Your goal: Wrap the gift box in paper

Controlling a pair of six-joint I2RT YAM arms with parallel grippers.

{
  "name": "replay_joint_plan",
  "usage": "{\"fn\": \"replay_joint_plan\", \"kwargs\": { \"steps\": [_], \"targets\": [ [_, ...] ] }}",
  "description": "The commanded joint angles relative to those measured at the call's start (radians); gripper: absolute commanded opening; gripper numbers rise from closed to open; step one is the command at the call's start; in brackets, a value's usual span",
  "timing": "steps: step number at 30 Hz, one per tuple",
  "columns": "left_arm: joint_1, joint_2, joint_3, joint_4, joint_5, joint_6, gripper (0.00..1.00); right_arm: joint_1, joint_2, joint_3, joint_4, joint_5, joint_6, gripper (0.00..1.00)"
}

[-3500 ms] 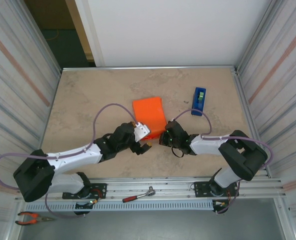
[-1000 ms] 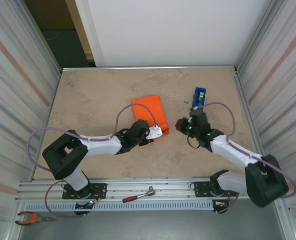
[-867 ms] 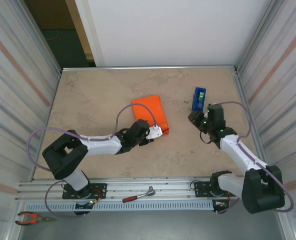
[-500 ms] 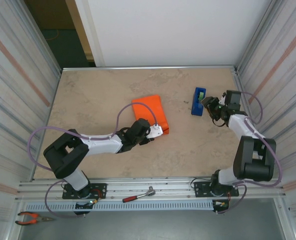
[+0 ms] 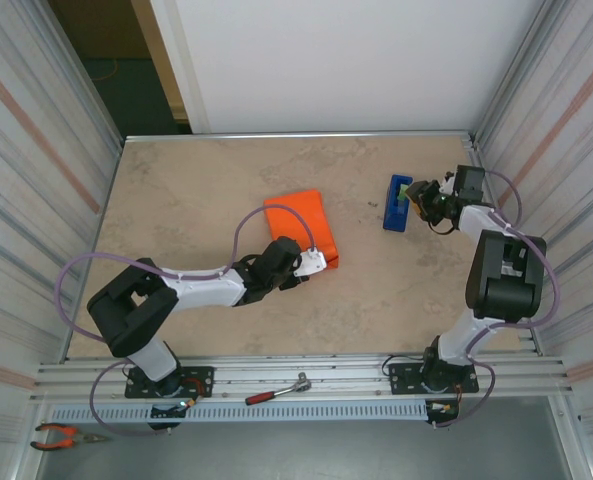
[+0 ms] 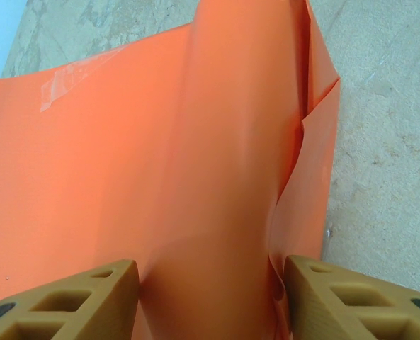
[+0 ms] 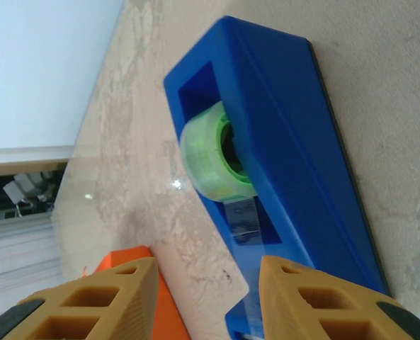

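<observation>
- A red-handled ratchet wrench (image 5: 276, 390) lies on the metal rail at the front. Orange-handled pliers (image 5: 64, 435) lie lower, at the left corner.
- The left arm reaches from its base across the beige counter (image 5: 176, 200) to the near right corner of the orange parcel.
- The left end effector (image 5: 313, 262) sits at that corner. In the left wrist view its tan fingers (image 6: 68, 304) stand apart astride a raised hump of the paper (image 5: 298, 222). The hump fills the gap between them, and I cannot tell whether they squeeze it.
- The paper lies near the middle of the counter, folded over into a parcel. A loose flap creases beside one finger, and a strip of clear tape (image 6: 68, 81) sticks to its far corner. The gift box is covered by the sheet and cannot be made out apart from it.
- Further back and to the right stands a blue tape dispenser (image 5: 399, 203), well apart from the parcel. It carries a pale green roll of tape (image 7: 213, 159), with a clear strip leading off it.
- The right end effector (image 5: 417, 200) hovers just beside the dispenser. Its fingers (image 7: 316, 301) are spread, and nothing is gripped between them.
</observation>
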Motion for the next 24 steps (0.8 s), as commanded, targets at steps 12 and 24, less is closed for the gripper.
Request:
{"fn": "replay_joint_plan", "kwargs": {
  "steps": [12, 24],
  "targets": [
    [0.008, 0.029, 0.017, -0.065, 0.018, -0.022, 0.54, -0.027, 0.121, -0.011, 0.131, -0.116, 0.005, 0.34],
    [0.008, 0.029, 0.018, -0.066, 0.019, -0.022, 0.54, -0.031, 0.131, -0.05, 0.192, -0.164, 0.022, 0.32]
  ]
}}
